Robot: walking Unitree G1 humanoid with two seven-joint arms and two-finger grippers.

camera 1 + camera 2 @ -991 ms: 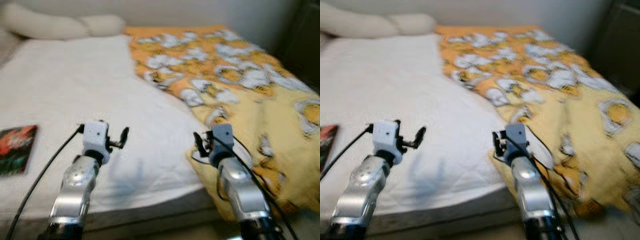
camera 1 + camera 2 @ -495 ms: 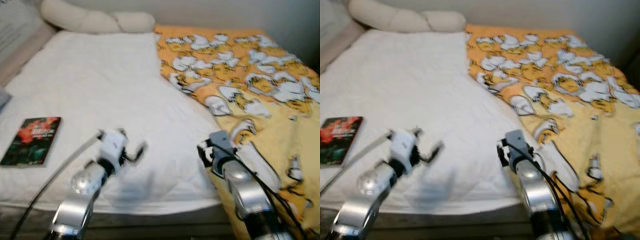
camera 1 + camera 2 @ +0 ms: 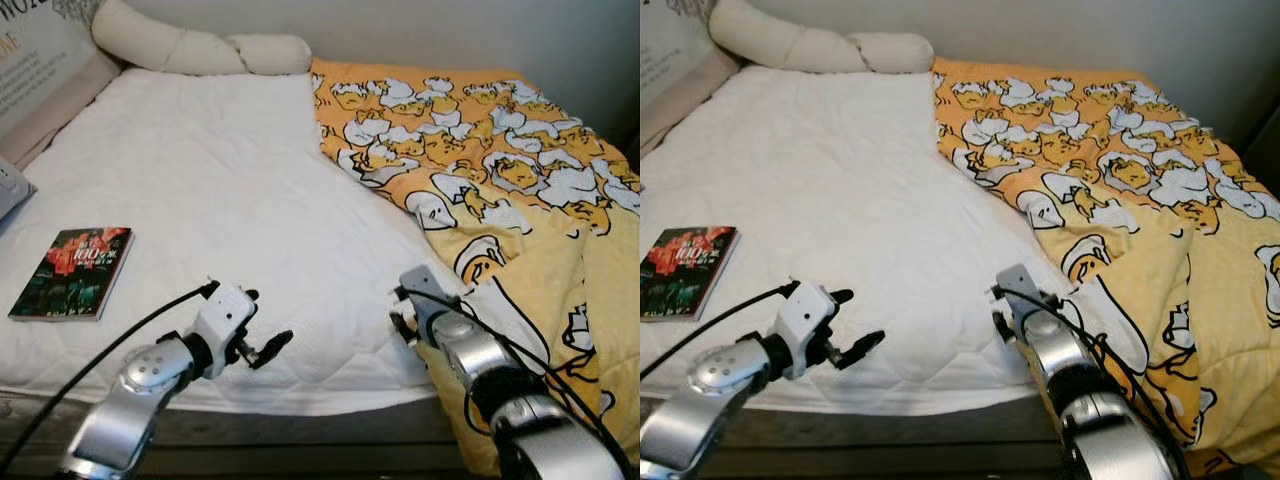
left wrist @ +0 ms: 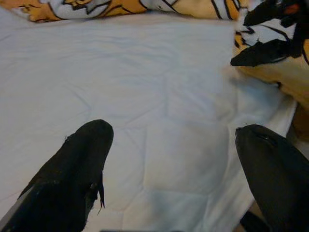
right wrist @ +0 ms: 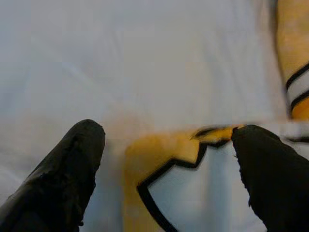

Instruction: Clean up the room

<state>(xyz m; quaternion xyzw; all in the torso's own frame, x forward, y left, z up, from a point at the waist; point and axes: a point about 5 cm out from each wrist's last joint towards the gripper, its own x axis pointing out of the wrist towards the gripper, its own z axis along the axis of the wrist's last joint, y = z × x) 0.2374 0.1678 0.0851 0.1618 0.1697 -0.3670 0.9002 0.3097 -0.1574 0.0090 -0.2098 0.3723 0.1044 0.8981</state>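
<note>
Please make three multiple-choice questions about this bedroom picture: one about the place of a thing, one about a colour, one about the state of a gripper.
1. Where does the book lie?
A. on the white sheet, on the robot's left
B. on the blanket
C. on the pillow

2. What is the main colour of the patterned blanket?
A. blue
B. yellow-orange
C. green

3. How are the left gripper fingers?
A. shut on the book
B. shut on the blanket
C. open, holding nothing

Key: 1 A, the book rests on the sheet; 2 B, yellow-orange cloth; 3 C, fingers apart over the sheet.
</note>
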